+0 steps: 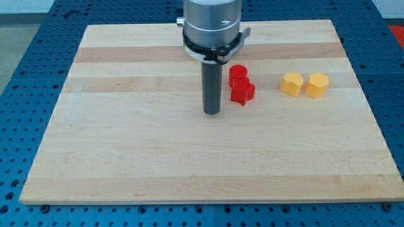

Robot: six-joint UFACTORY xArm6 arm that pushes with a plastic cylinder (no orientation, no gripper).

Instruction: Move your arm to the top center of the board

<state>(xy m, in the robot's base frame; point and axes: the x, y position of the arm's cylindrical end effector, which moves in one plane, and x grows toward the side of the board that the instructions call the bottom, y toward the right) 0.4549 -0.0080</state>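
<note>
The wooden board [189, 151] fills most of the view: pale planks laid side by side with the grain running left to right, a slightly darker strip near the view's top, and its near edge wider than its far edge. It lies on a blue perforated table [19, 38] that shows around all its sides.

My arm [211, 22] comes down from the view's top centre as a broad grey cylinder with a black ring at its base. Below that hangs the straight dark rod, and my tip [211, 113] rests on the board a little above its middle, roughly centred left to right. I carry no jaws, so there is nothing to open or close, and the rod holds nothing.

Just to the right of the rod stand two red blocks. The red star-shaped block [242, 92] is the nearer to my tip, close beside the rod but apart from it. The red cylinder [237, 72] sits directly above it, touching or nearly so.

Further toward the view's right, well apart from my tip, are two yellow blocks side by side: a yellow block [291, 84] of unclear shape and a yellow hexagonal block [317, 85].
</note>
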